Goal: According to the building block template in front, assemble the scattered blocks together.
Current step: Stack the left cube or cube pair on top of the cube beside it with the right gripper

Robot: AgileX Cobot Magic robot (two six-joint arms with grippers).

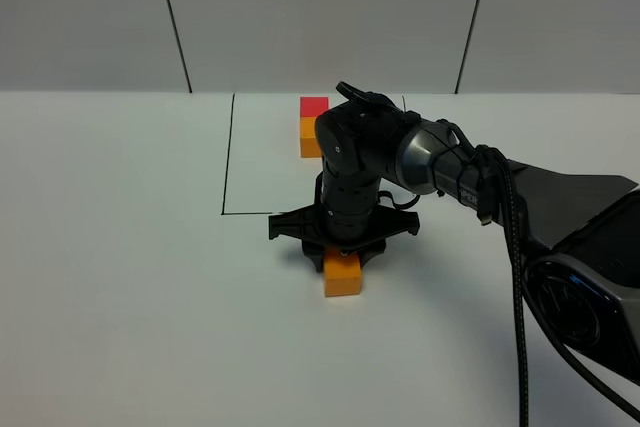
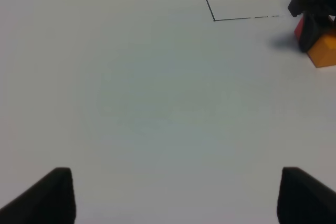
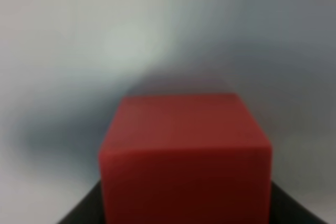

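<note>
With the plain matte red cube (image 3: 185, 156) clamped in the right gripper (image 1: 341, 245) directly beside the matte orange cube (image 1: 343, 274), joining looks nearly done, left gripper (image 2: 173, 195) gaping, empty.

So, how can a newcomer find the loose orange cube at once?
Start at the black-line square drawn on the white table. Just outside its near edge hangs the right claw; the orange cube sits directly below it. Unlike the orange block inside the square, it lies outside the line.

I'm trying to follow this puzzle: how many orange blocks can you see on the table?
2. One orange cube lies just below the right gripper, outside the black-line square. The other orange cube sits inside the square, joined to a small red cube. The arm could hide more.
</note>
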